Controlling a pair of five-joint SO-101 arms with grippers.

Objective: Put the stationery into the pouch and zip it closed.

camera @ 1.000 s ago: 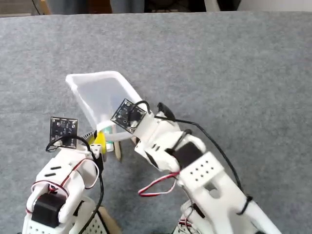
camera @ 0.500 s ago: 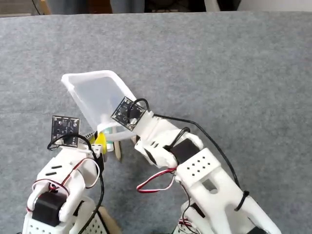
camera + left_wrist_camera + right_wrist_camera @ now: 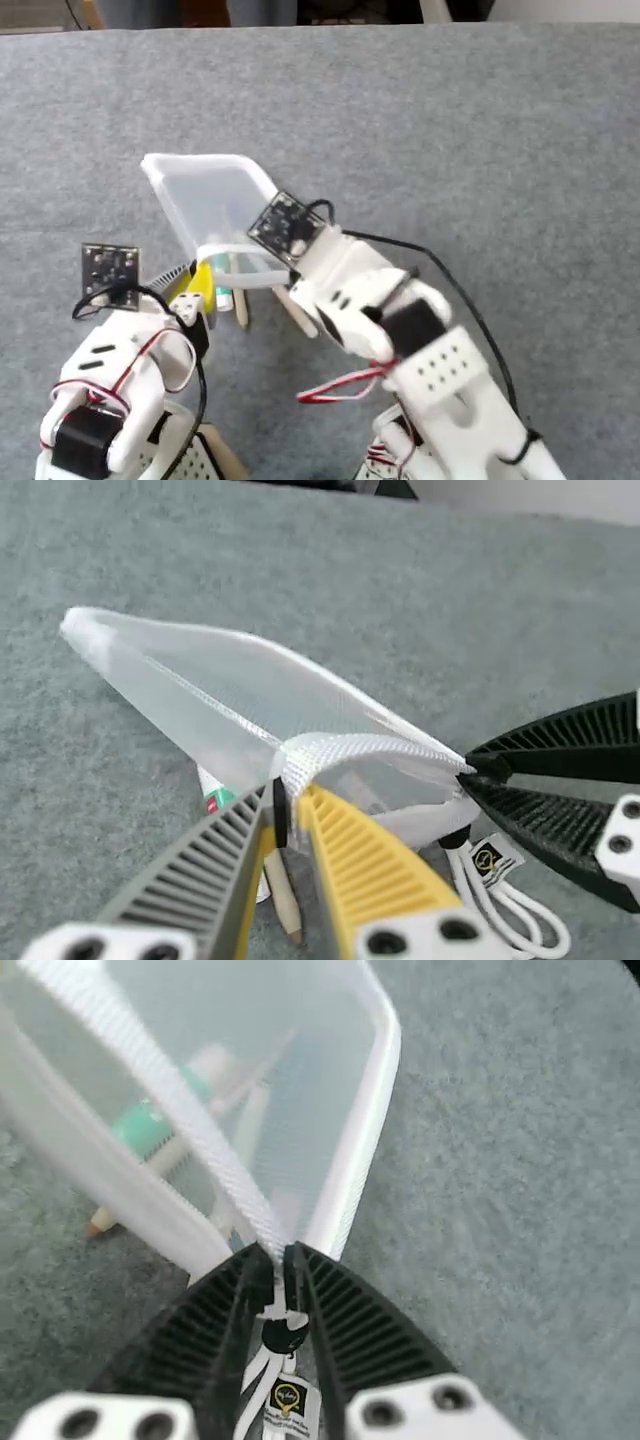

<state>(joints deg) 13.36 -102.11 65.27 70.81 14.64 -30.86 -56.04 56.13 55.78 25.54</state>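
A translucent white mesh pouch (image 3: 212, 200) lies tilted on the grey table, its mouth held open between both arms. My left gripper (image 3: 285, 805), with one grey and one yellow finger, is shut on the pouch's zipper edge (image 3: 330, 748). My right gripper (image 3: 277, 1260), with black fingers, is shut at the pouch's zipper end, where the pull cord (image 3: 285, 1390) hangs. A green-banded pen (image 3: 222, 292) and a pencil (image 3: 240, 308) stick out from under the pouch. Both show through the mesh (image 3: 150, 1130). A wooden stick (image 3: 300, 308) lies by the right gripper (image 3: 275, 280).
Grey felt covers the whole table (image 3: 480, 150), with open room beyond and to the right of the pouch. The table's far edge (image 3: 320, 28) runs along the top of the high view. Both arm bases crowd the near edge.
The pouch and the right arm have shifted to the right, which uncovers the wooden stick. The left arm has drawn back a little toward the near left, still gripping the pouch's edge.
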